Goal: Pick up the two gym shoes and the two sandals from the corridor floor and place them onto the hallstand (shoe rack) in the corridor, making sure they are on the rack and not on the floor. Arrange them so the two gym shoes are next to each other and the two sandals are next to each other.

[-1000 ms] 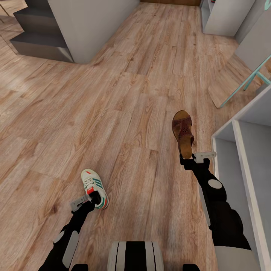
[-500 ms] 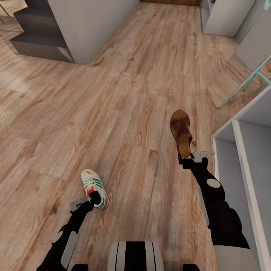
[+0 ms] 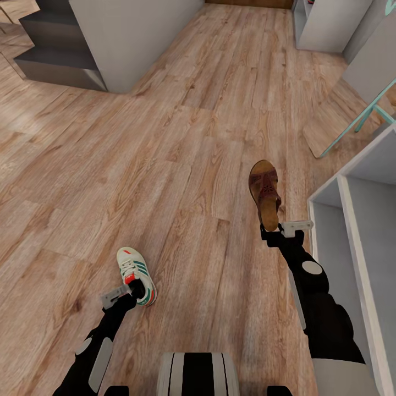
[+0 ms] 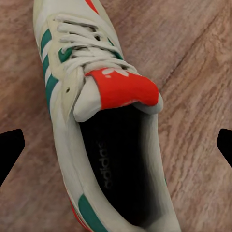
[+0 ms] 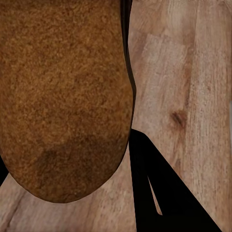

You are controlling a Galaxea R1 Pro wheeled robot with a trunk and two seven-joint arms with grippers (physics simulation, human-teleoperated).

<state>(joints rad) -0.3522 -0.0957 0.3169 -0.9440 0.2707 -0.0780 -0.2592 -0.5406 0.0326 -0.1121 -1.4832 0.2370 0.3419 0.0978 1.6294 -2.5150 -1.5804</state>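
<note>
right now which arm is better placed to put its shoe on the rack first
Right, probably. The right gripper holds the sandal by its heel, close beside the white hallstand on that side. The left gripper with its gym shoe sits across the floor from it.

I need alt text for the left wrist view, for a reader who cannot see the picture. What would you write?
A white gym shoe with green side stripes, white laces and a red-orange tongue patch lies on the light brown wood-plank floor, seen from above its dark opening. The tips of two black fingers show at opposite edges of the picture, apart from the shoe.
</note>
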